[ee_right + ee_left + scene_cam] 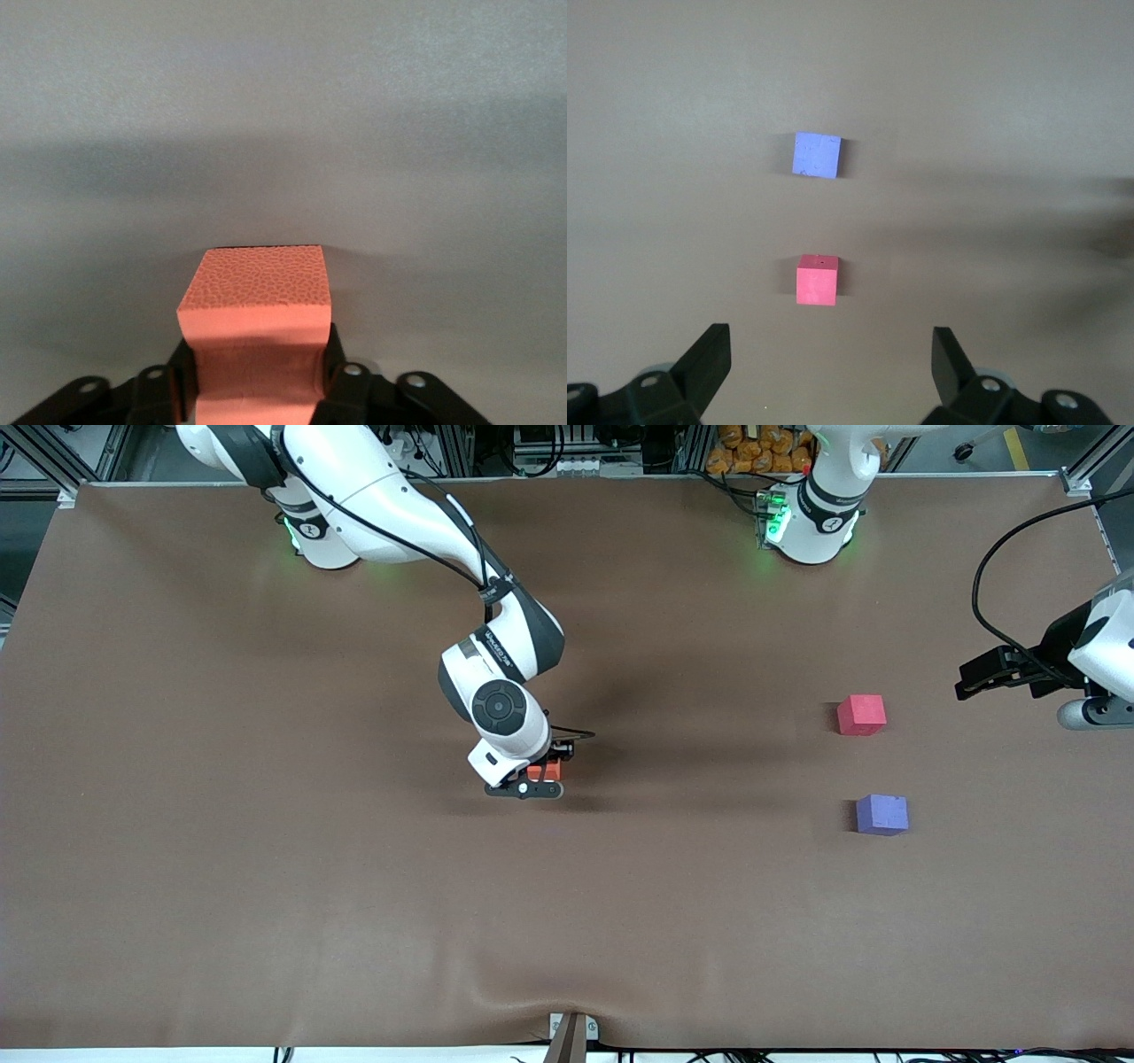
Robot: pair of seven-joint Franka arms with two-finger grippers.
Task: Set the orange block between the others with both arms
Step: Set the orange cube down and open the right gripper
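The orange block (544, 771) (257, 305) is pinched between the fingers of my right gripper (532, 783) (257, 376), its foam sides pressed in. That gripper hangs low over the middle of the table. The pinkish-red cube (861, 715) (817, 281) and the purple-blue cube (882, 814) (817, 155) lie apart toward the left arm's end, the purple one nearer the front camera. My left gripper (966, 686) (830, 359) hovers open beside the red cube, nothing between its fingers.
A brown cloth (266, 868) covers the whole table. It has a wrinkle by a clamp (571, 1035) at the front edge. A black cable (1001, 576) loops above the left gripper.
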